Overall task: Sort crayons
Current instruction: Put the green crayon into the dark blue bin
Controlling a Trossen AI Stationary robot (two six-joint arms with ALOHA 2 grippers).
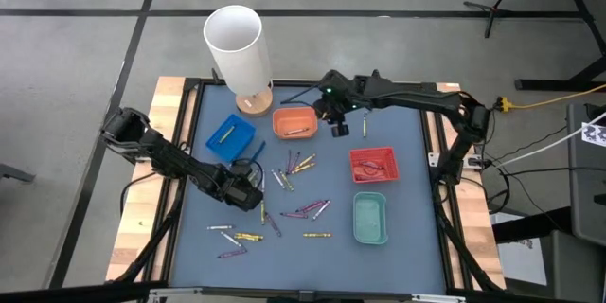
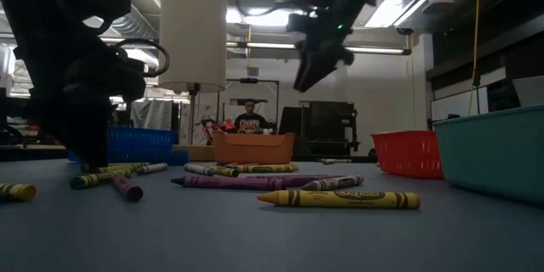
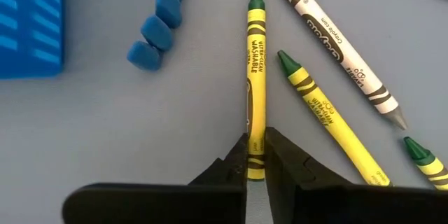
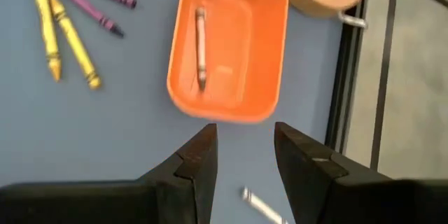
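Loose crayons (image 1: 301, 164) in yellow, purple and pale grey lie scattered on the blue mat between the small trays. My left gripper (image 3: 256, 143), at the mat's left-middle (image 1: 248, 197), is shut on one yellow crayon with a green tip (image 3: 256, 63). A second yellow crayon (image 3: 323, 115) and a white one (image 3: 339, 42) lie just beside it. My right gripper (image 4: 245, 143) hangs open above the mat next to the orange tray (image 4: 262, 35), with nothing between its fingers. One crayon (image 4: 201, 45) lies inside that tray. My left gripper pinches the yellow crayon at its blunt end (image 3: 256, 155) between its two fingers, one on each long side. The fingers come slanting down from above and point along the crayon. The crayon lies flat on the mat, its green tip away from the gripper.
A tall white cylinder on a wooden base (image 1: 237, 43) stands at the far edge. The blue tray (image 1: 230, 135) is close to my left gripper, and the red tray (image 1: 373, 164) and green tray (image 1: 369, 218) sit at the right. More crayons (image 1: 241, 237) lie near the front.
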